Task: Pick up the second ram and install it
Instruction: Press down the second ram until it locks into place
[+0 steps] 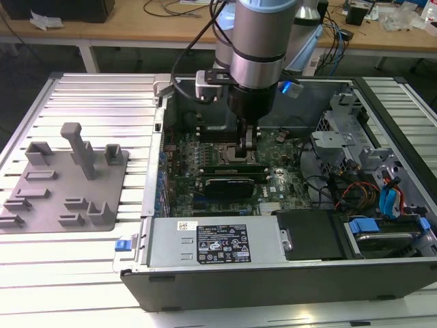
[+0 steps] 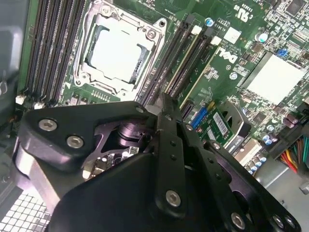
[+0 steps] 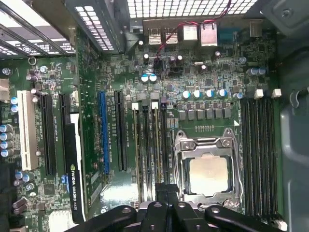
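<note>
My gripper (image 1: 249, 145) reaches down into the open computer case, with its fingers shut together over the memory slots beside the CPU socket (image 3: 208, 174). Two thin green sticks stand upright in those slots. The second ram (image 3: 157, 145) is the stick closest to my fingertips (image 3: 166, 189), and it looks seated along its slot. In the exterior view it shows as a long green strip (image 1: 229, 166) just below the gripper. The fingertips (image 2: 164, 105) hover at one end of the slots; whether they touch the stick is hidden.
A black-shrouded expansion card (image 1: 232, 183) lies just in front of the slots. A second bank of black memory slots (image 3: 260, 154) flanks the socket's other side. The power supply (image 1: 218, 242) and drive cage (image 1: 341, 130) crowd the case. A grey fixture plate (image 1: 65, 181) sits outside on the exterior view's left.
</note>
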Robot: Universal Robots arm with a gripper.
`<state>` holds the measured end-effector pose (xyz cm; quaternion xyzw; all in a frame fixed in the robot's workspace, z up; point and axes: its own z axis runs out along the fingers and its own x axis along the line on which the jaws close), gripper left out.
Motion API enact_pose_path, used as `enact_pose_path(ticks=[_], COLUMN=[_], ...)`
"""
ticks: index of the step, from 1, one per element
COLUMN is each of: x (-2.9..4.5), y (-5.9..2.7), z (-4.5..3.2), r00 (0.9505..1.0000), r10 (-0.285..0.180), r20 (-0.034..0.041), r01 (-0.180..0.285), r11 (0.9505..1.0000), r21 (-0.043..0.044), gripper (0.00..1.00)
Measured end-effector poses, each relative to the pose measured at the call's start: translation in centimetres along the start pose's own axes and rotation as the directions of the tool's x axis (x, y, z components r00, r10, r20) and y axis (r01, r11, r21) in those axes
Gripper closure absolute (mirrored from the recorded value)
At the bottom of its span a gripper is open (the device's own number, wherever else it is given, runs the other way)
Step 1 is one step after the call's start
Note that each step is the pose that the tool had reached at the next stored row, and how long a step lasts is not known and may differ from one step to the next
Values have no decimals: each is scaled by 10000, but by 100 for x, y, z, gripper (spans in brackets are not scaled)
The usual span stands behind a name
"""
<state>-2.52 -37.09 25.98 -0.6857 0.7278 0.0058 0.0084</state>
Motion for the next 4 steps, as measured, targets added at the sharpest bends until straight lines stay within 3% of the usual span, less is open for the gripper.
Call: enact_pose_path(ticks=[4], x=[0], y=[-8], z=[0], r00=[10000], r10=[0], r20=[0], r01=[0], r11=[10000], r21=[0], gripper=[92])
